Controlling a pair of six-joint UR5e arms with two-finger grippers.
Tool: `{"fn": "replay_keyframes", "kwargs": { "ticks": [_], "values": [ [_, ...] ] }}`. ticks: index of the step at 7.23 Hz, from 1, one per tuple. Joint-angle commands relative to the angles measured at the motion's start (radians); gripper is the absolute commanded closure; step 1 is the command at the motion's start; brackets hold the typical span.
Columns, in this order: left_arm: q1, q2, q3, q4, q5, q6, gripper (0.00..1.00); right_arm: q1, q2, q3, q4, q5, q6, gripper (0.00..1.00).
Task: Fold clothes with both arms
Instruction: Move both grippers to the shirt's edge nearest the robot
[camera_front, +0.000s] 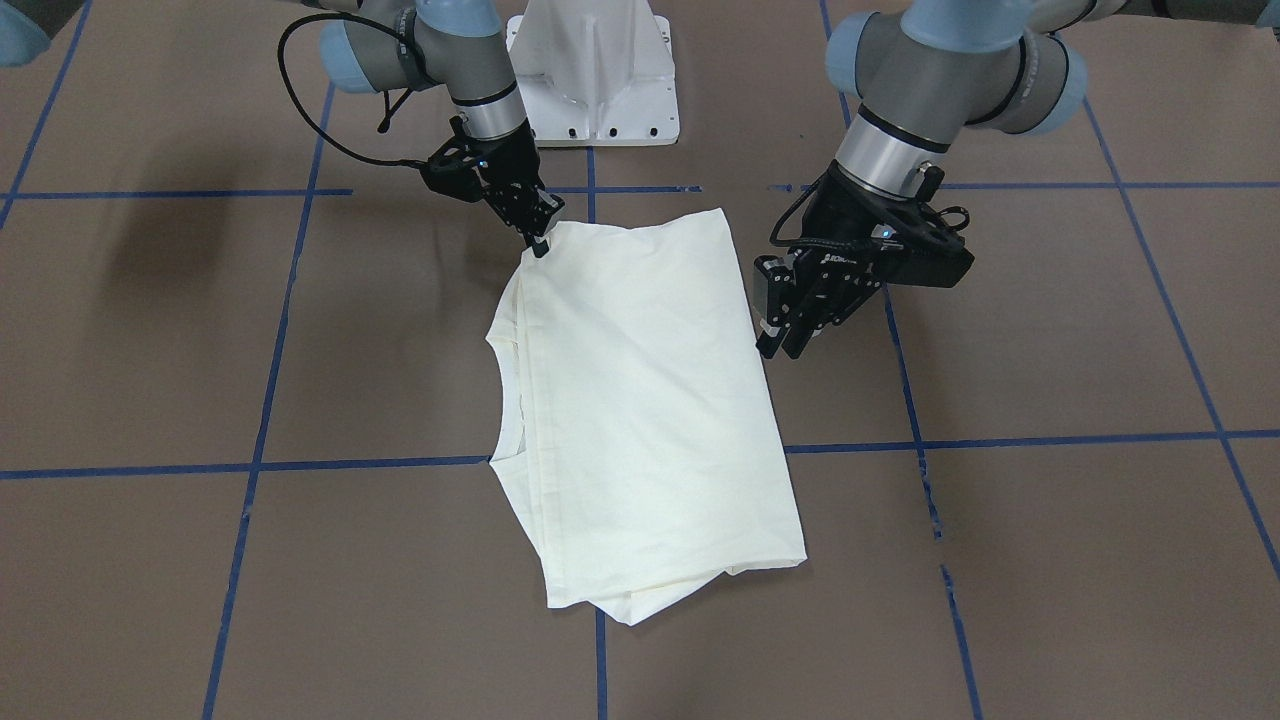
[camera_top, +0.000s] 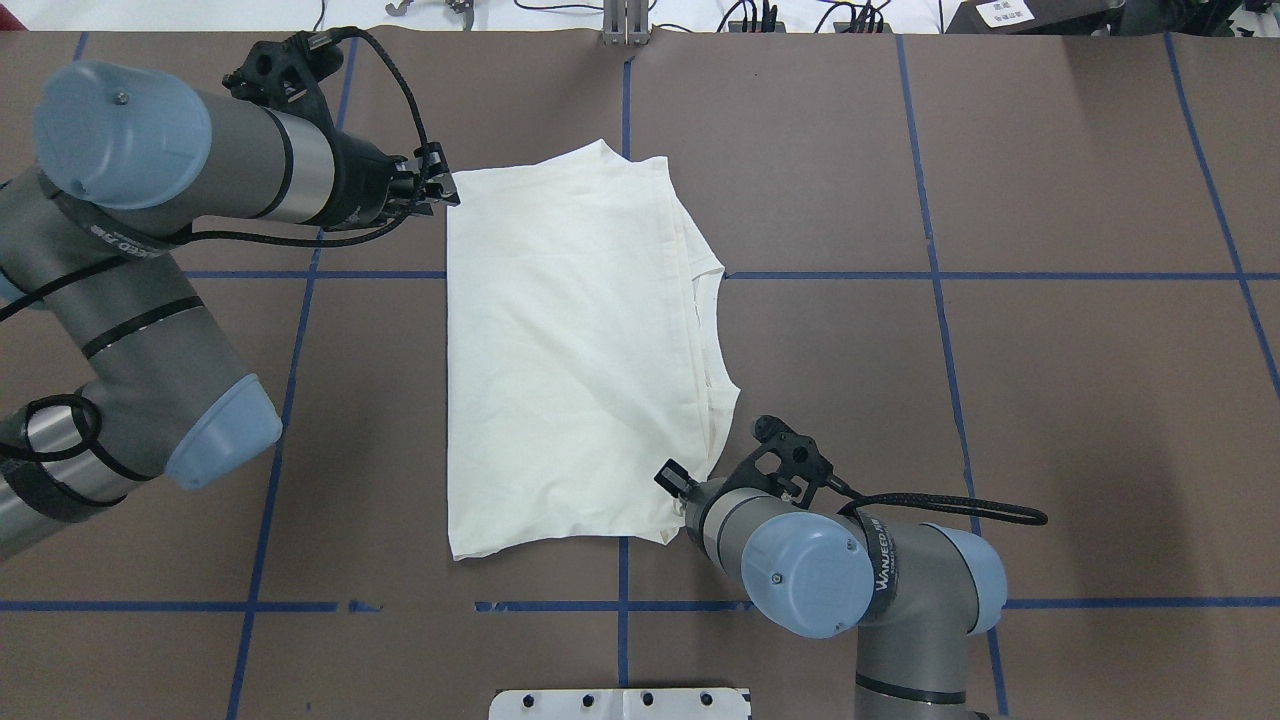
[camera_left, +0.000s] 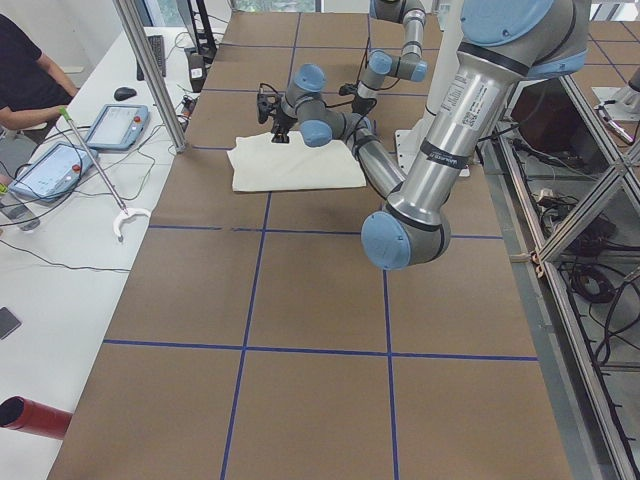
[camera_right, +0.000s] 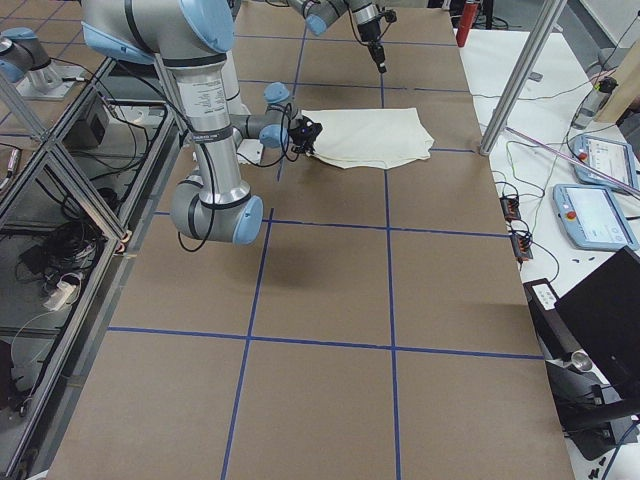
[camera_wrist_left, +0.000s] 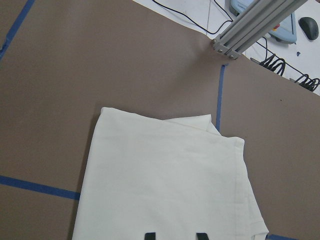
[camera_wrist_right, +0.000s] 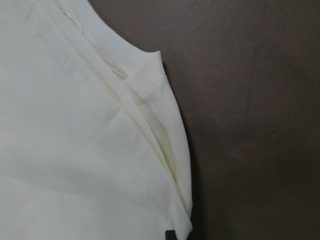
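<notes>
Two black grippers work at opposite ends of one cream T-shirt (camera_front: 640, 400), which lies folded into a long rectangle on the brown table (camera_front: 1050, 350), plain side up. Blue tape lines (camera_front: 1000, 440) run under it and mark the table off into a grid. The neck opening (camera_top: 712, 335) sits on the long edge towards the robot's right, where several cloth layers are stacked.

The right gripper (camera_front: 540, 246) is at the shirt's near corner on that side. Its fingers are drawn narrow and pinch the cloth there. The right wrist view shows folded seams and ribbed collar close up, with one dark fingertip (camera_wrist_right: 171, 235) at the bottom edge against the fabric.

The left gripper (camera_front: 780, 340) hangs above the shirt's other end, off the cloth, with its fingers partly open. In the left wrist view both fingertips (camera_wrist_left: 148, 235) show apart, with shirt below them.

Writing – a black strap (camera_top: 884, 563) round the right arm reads "WANJEED" in white. White lettering (camera_front: 840, 260) on the left gripper's body looks like "ROBOTIQ", but it is too small to be sure.
</notes>
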Motion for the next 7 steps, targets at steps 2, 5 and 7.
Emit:
{"fn": "replay_keyframes", "kwargs": {
  "ticks": [2,5,7],
  "values": [
    [0.014,0.041,-0.041,0.0,-0.012,-0.111,0.61,-0.001,-0.016,0.052,-0.001,0.02,0.002,1.0],
    [0.18,0.127,-0.167,0.02,-0.048,-0.467,0.47,-0.043,-0.097,0.145,-0.003,0.017,0.048,1.0],
    [0.422,0.223,-0.237,0.024,0.169,-0.588,0.46,-0.075,-0.134,0.17,-0.001,0.011,0.067,1.0]
  ]
}}
